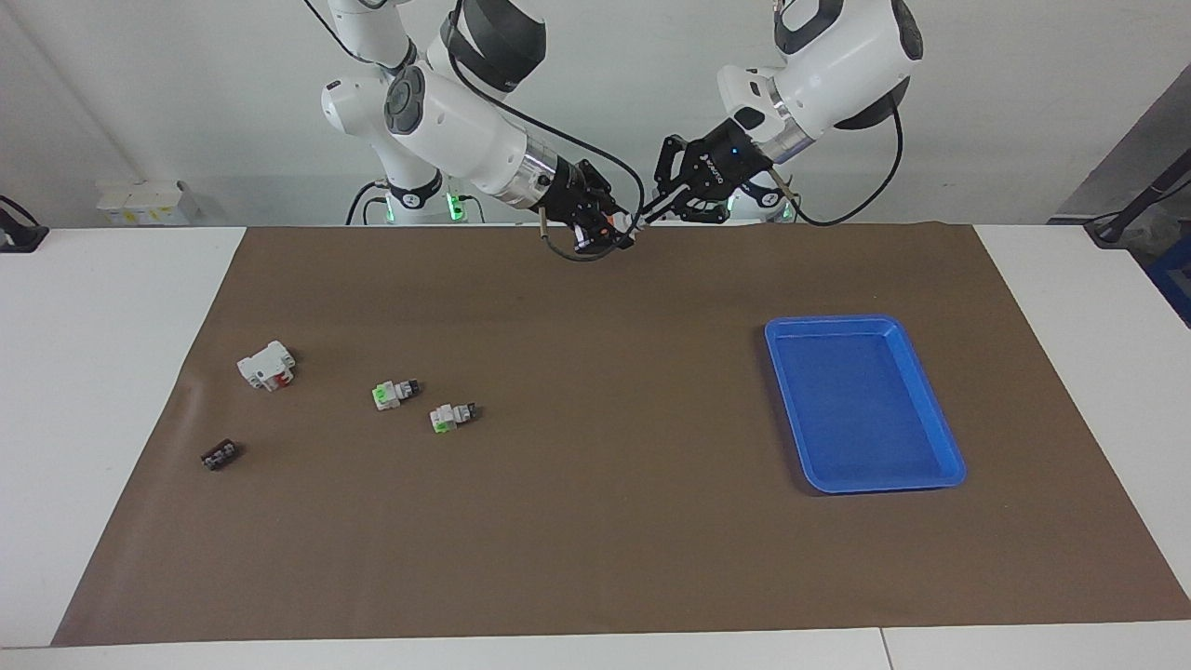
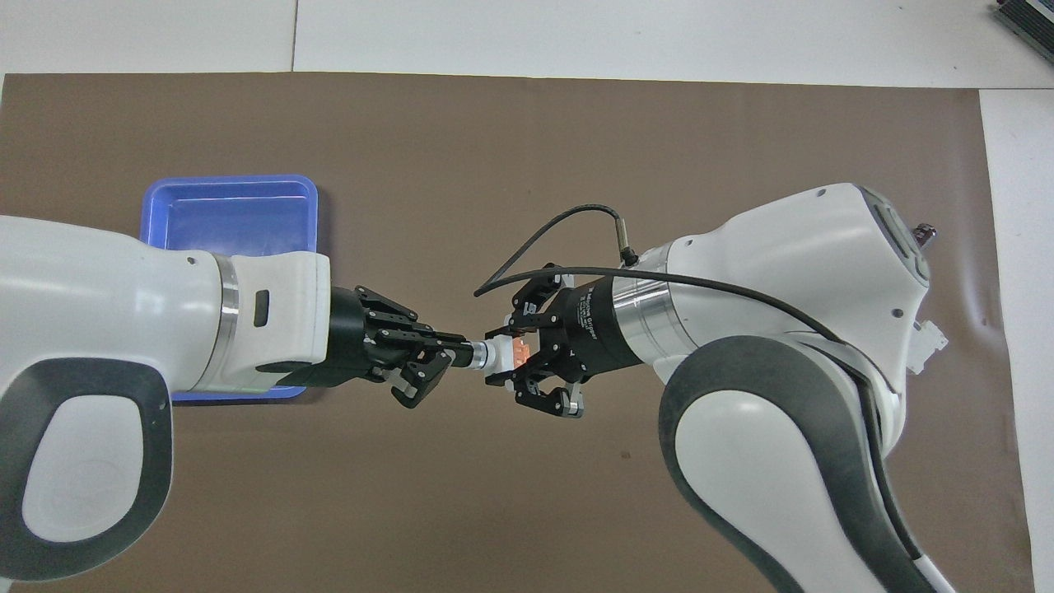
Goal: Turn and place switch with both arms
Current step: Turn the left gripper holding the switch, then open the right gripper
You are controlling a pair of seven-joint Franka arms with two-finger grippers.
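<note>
A mid-air handover is judged to be in hand. The switch (image 2: 504, 354) is pinched at once by the left gripper (image 2: 458, 354) and the right gripper (image 2: 517, 356). Release by one side is called for next, before carriage to the blue tray (image 1: 916, 365).

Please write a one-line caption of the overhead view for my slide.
Both end effectors, left and right, grip the orange-faced switch in mid-air.

Blue tray (image 1: 863, 402) on brown mat (image 1: 614, 521), two green-faced blocks (image 1: 394, 393) (image 1: 452, 416), red-marked white block (image 1: 266, 365), small black part (image 1: 220, 455)
</note>
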